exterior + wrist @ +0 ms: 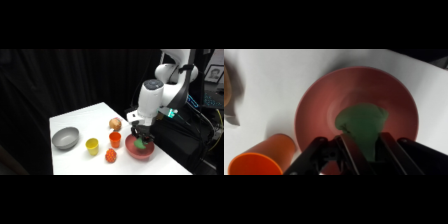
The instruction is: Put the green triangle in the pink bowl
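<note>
The pink bowl stands near the table's right front edge, and in the wrist view the pink bowl fills the middle of the picture. The green triangle is down inside the bowl's hollow. From above, my gripper reaches into the bowl. In the wrist view the green triangle sits wedged between the two fingers of my gripper, which is shut on it. I cannot tell whether the block touches the bowl's floor.
An orange cup stands just left of the bowl. Further left are a yellow cup and a grey bowl. A red-orange ball lies in front, a tan round object behind.
</note>
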